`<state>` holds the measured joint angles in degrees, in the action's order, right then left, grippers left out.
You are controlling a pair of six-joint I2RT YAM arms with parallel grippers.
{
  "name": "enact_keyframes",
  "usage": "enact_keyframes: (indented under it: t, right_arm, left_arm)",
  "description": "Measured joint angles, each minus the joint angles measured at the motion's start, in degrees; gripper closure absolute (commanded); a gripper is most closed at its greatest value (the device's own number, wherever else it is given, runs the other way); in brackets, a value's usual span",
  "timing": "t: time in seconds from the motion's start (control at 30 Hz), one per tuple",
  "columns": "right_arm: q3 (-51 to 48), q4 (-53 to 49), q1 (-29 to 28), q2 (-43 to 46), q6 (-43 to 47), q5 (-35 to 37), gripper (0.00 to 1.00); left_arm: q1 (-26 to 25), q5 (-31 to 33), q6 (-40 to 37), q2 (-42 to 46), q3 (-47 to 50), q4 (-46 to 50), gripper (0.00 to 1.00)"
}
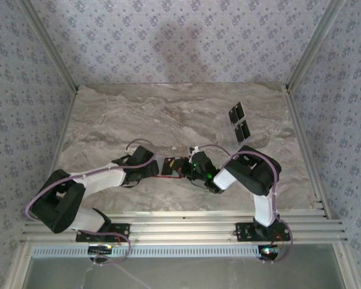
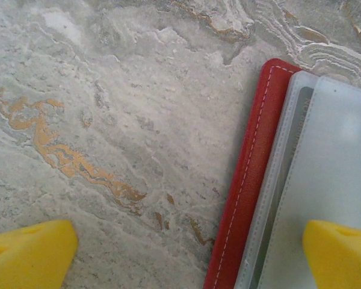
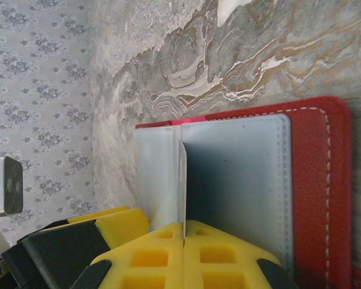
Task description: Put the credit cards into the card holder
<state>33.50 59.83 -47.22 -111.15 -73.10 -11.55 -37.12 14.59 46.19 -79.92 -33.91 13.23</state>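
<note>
Patterned wallpaper (image 1: 168,36) is seen on three sides of a marble-veined table (image 1: 138,114). Two credit cards (image 1: 243,130) are laid flat side by side on the far right of that table, well apart from both arms, which are brought together at mid-table.

From the left wrist, the card holder (image 2: 246,180) is seen lying open on the marble, its red stitched border turned towards the bare table and its grey inner pockets (image 2: 331,156) facing up. The left gripper (image 2: 183,259) is spread wide and nothing is grasped: one yellow fingertip (image 2: 27,253) is held over bare marble, while the other is placed over the pockets. Whether that fingertip is pressed against them cannot be told.

From the right wrist, the right gripper (image 3: 183,241) is seen clenched, its two yellow pads brought together on a thin sheet (image 3: 182,180) that is viewed edge-on and stands upright over the grey pockets. Whether this sheet is a card or a leaf of the pockets cannot be told. The red border is seen on the right of the pockets, lying flat on the table.
</note>
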Motion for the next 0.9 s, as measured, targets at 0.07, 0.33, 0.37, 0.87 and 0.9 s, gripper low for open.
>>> enact_keyframes:
  t: [0.07,0.33,0.37,0.87,0.9]
  right_arm:
    - [0.0,0.5,0.0,-0.2,0.0,-0.35,1.0]
    - [0.02,1.7,0.0,-0.74,0.0,-1.57,1.0]
    - [0.02,1.73,0.0,-0.76,-0.02,-1.6,1.0]
    - [0.02,2.56,0.11,-1.42,-0.66,-1.81,1.0]
    - [0.02,2.58,0.11,-1.46,-0.66,-1.84,1.0]
  left_arm:
    - [0.02,0.02,0.0,0.0,0.0,0.0,0.02]
    - [0.09,-0.02,-0.09,-0.02,-0.66,0.83,0.01]
    - [0.28,-0.07,-0.24,-0.07,-0.92,1.44,0.01]
    - [2.99,-1.03,-3.89,-3.67,-5.66,4.98,0.01]
    - [2.99,-1.03,-4.11,-3.67,-5.7,4.98,0.01]
